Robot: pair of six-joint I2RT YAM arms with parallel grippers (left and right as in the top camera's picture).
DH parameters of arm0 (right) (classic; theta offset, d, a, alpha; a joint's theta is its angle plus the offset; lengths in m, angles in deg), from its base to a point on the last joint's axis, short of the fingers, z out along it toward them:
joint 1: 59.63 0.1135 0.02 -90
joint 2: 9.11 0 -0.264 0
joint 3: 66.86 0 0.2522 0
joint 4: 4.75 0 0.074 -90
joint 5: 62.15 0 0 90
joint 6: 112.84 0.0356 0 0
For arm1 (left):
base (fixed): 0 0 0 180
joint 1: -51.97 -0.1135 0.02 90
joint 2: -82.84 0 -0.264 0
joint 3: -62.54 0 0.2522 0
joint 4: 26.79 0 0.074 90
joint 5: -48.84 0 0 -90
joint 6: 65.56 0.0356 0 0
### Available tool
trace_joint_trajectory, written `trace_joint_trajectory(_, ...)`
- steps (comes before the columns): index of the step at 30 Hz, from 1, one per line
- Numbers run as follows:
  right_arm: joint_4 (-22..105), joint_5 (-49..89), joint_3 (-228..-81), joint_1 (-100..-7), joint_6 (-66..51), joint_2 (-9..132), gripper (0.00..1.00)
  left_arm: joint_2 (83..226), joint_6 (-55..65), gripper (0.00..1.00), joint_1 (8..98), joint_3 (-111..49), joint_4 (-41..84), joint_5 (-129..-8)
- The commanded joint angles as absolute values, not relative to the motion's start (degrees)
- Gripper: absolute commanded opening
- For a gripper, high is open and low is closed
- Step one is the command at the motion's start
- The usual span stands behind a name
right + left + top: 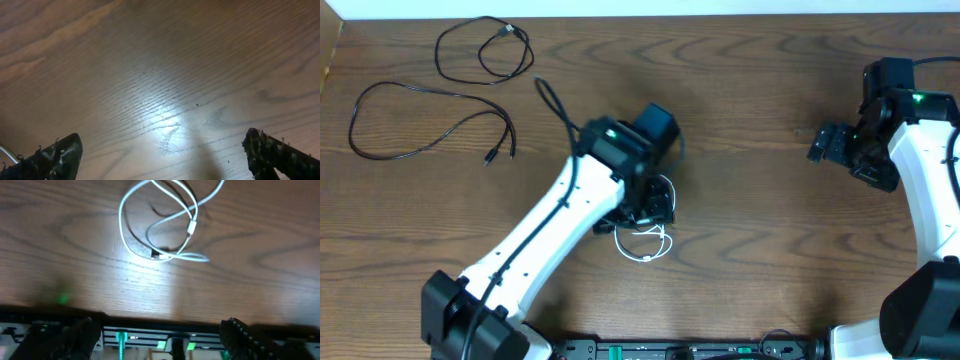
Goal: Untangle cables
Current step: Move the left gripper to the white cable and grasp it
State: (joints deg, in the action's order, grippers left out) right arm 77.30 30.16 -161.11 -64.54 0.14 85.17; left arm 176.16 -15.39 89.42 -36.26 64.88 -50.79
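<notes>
Bare table (760,240) lies between the two arms, leaving open passage there. The left arm (555,220) slants across the middle, covering part of the white cable (650,250). Two black cables (509,128) sprawl over the far-left corner.

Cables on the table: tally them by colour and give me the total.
Black: 2, the upper black cable and the lower black cable
White: 1, the white cable
Total: 3 cables
</notes>
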Motion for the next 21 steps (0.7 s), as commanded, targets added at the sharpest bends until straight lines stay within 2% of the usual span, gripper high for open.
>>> trace_joint_trajectory(1, 77.15, 30.47, -161.11, -64.58, -0.60, 85.30, 0.99, 176.38, -9.18, 0.83, 93.62, -33.57, 61.27, -47.93)
trace_joint_trajectory(2, 77.12, 30.47, -161.11, -64.56, -0.60, 85.30, 0.99, 176.38, -5.60, 0.86, 94.80, -31.93, 58.34, -47.93)
trace_joint_trajectory(11, 76.49, 28.26, -161.11, -64.56, -0.60, 85.30, 0.99, 176.57, 15.23, 0.87, 96.31, -22.07, 42.38, -46.33)
trace_joint_trajectory(14, 76.49, 28.26, -161.11, -64.56, -0.60, 85.30, 0.99, 176.77, 19.19, 0.86, 96.31, -19.69, 39.50, -41.07)
trace_joint_trajectory(21, 76.14, 28.24, -161.11, -64.56, -0.58, 85.30, 0.99, 177.14, 32.37, 0.86, 96.31, -16.89, 38.89, -40.69)
